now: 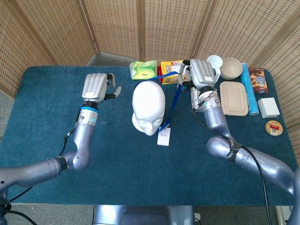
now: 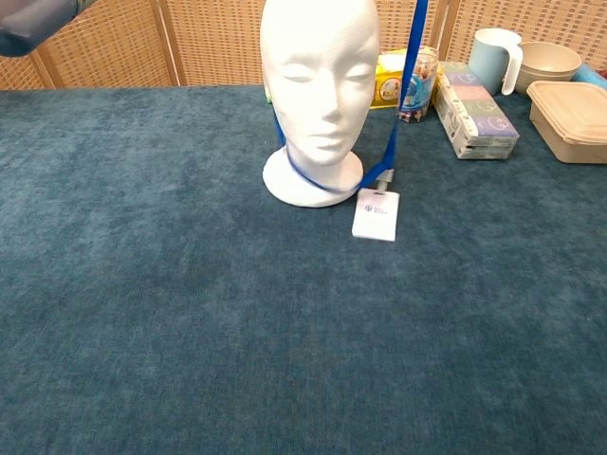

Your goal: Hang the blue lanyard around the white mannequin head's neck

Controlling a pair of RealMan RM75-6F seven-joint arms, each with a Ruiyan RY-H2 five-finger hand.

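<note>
Blue fabric lanyard [image 1: 176, 96] with its white card lies low around the base of the white foam mannequin head [image 1: 148, 102] on the blue bench [image 1: 42, 117]. On its right side the strap rises up to my right hand [image 1: 200, 73], which pinches the upper end behind the head. My left hand [image 1: 95, 86] holds nothing, fingers loosely apart, well to the left of the head. So I judge only the right hand must lower and let go.
</note>
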